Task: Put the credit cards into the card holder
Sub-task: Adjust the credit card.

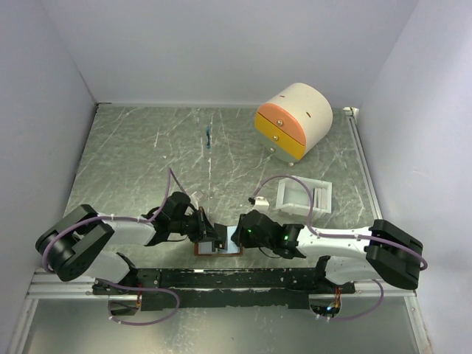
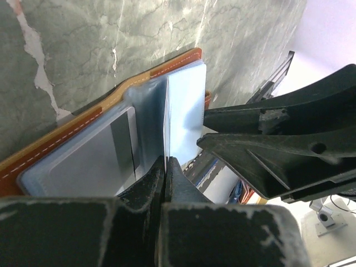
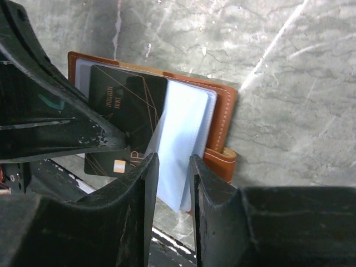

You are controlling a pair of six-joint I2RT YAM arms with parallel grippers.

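The card holder (image 1: 218,249), a brown leather wallet, lies open near the table's front edge between both grippers. My left gripper (image 2: 166,162) is shut on the thin edge of a black credit card over the card holder (image 2: 72,130). A grey credit card (image 2: 105,153) sits in the pocket left of that card. In the right wrist view this black credit card (image 3: 127,108), with gold lines, is held over the card holder (image 3: 225,119). My right gripper (image 3: 173,167) is open, its fingers straddling a pale blue pocket leaf (image 3: 183,133) with a gap.
A cream-and-orange drawer box (image 1: 293,122) stands at the back right. A white tray (image 1: 304,195) lies just behind my right arm. A small blue object (image 1: 209,138) rests mid-table at the back. The black mounting rail (image 1: 236,279) runs along the near edge.
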